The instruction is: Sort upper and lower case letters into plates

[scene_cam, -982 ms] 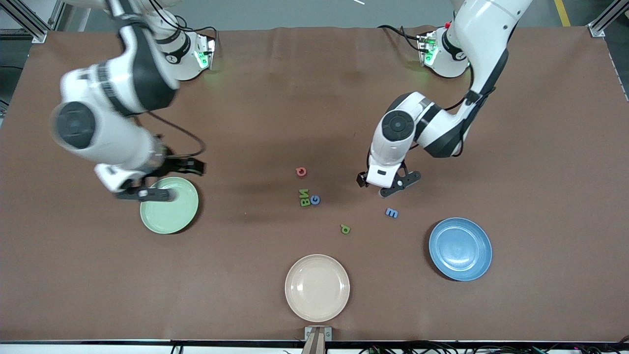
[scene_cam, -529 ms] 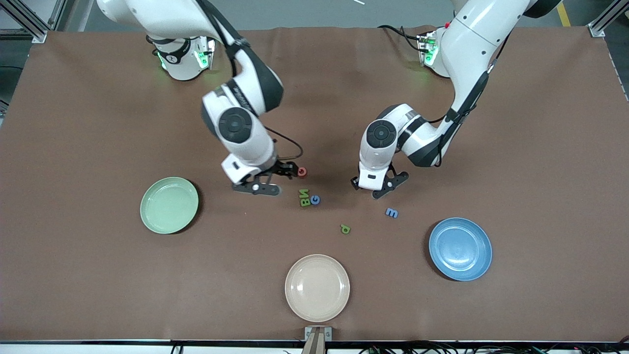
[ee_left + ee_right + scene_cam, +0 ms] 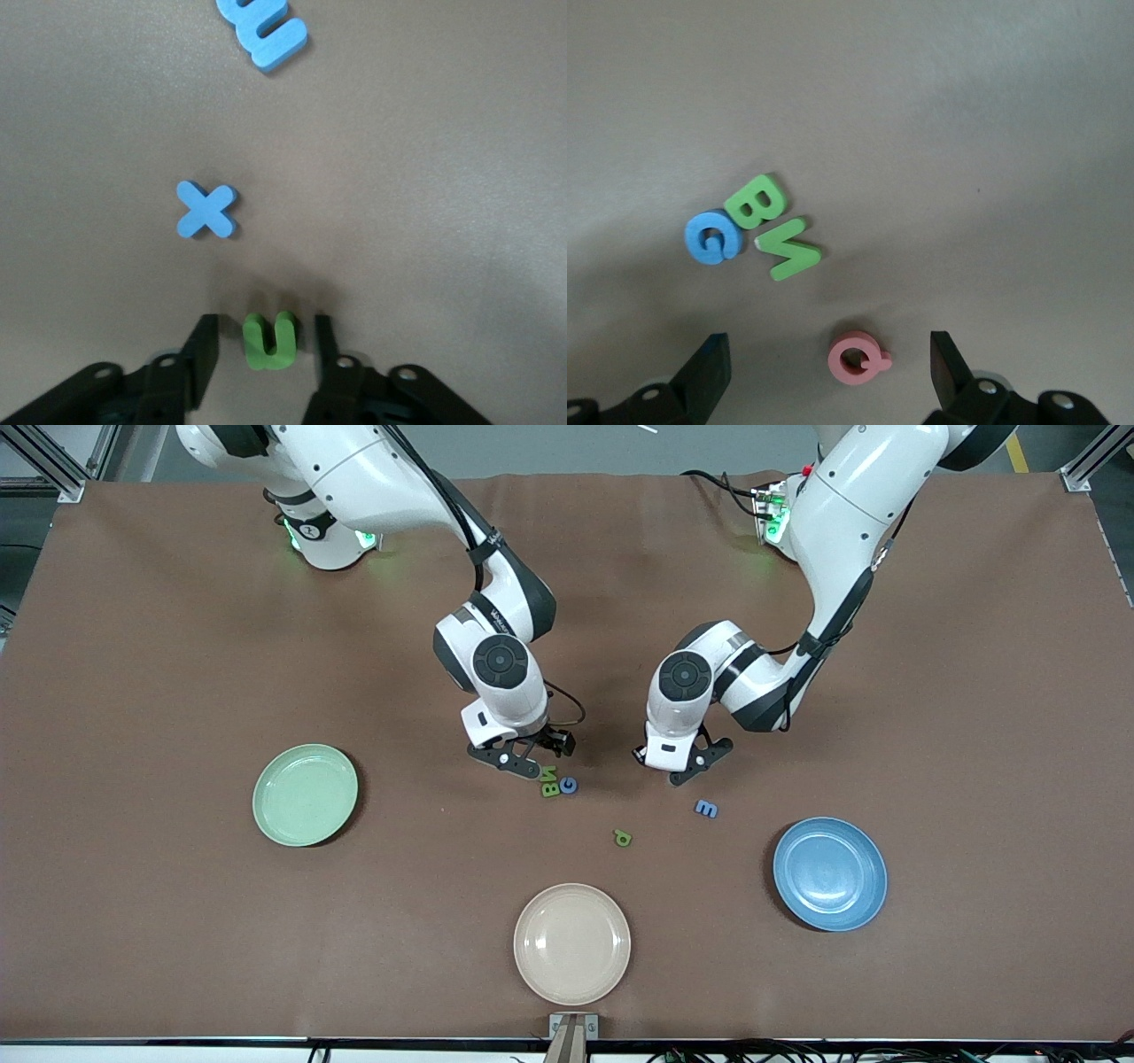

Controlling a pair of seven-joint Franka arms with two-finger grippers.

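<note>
My left gripper (image 3: 264,322) is low at the table with a small green letter u (image 3: 270,339) between its fingers. Both fingers stand a little apart from it, so it is open. A blue x (image 3: 206,210) and a blue m (image 3: 263,31) lie close by. My right gripper (image 3: 828,342) is wide open around a pink Q (image 3: 855,359), beside a blue G (image 3: 709,237), a green B (image 3: 755,202) and a green N (image 3: 790,251). The mint plate (image 3: 306,794) is toward the right arm's end of the table. The blue plate (image 3: 829,873) is toward the left arm's end.
A cream-beige plate (image 3: 572,943) sits near the table's front edge. A green d (image 3: 623,838) and the blue m (image 3: 706,809) lie between the grippers and the plates. The two hands are close together over the middle of the brown table (image 3: 974,735).
My right arm swung from over the mint plate to the letters in the middle and came down around the pink Q. My left gripper's fingers narrowed around the green u.
</note>
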